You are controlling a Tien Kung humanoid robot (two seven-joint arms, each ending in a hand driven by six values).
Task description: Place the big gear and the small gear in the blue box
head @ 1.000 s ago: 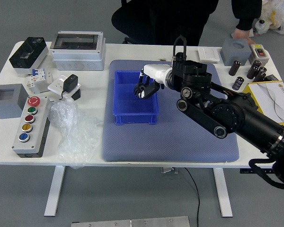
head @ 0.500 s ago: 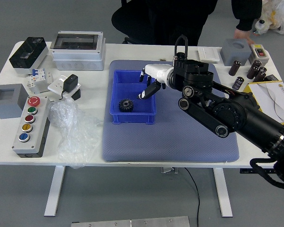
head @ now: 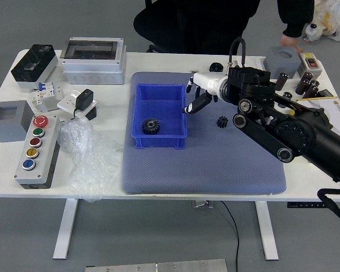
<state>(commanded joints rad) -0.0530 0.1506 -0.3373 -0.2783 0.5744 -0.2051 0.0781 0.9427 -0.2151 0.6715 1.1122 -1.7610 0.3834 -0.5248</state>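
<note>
Nearest to us, the blue-grey mat (head: 204, 175) spreads out in front of the blue box (head: 164, 101), and some crumpled clear plastic (head: 86, 156) lies to the box's left. Inside the box, towards its near side, sits a dark toothed wheel; going by size, I'd call that the big gear (head: 151, 126), so that half of the job looks done. The small gear (head: 222, 121), as I judge it, lies on the mat to the right of the box, well apart from it, and that's the half left over. The robot's right hand (head: 211, 84) hangs over the box's right side, towards the far end, fingers loosely spread and nothing pinched between them. I reckon it needs to go for that little gear next, away from the box, then bring it back over the rim. Farther off, beyond the box and to its right, there's a dark round piece (head: 216, 67) I can't make out properly, and a person's hand (head: 290, 41) is down by the table's far edge, well away from both gears
</note>
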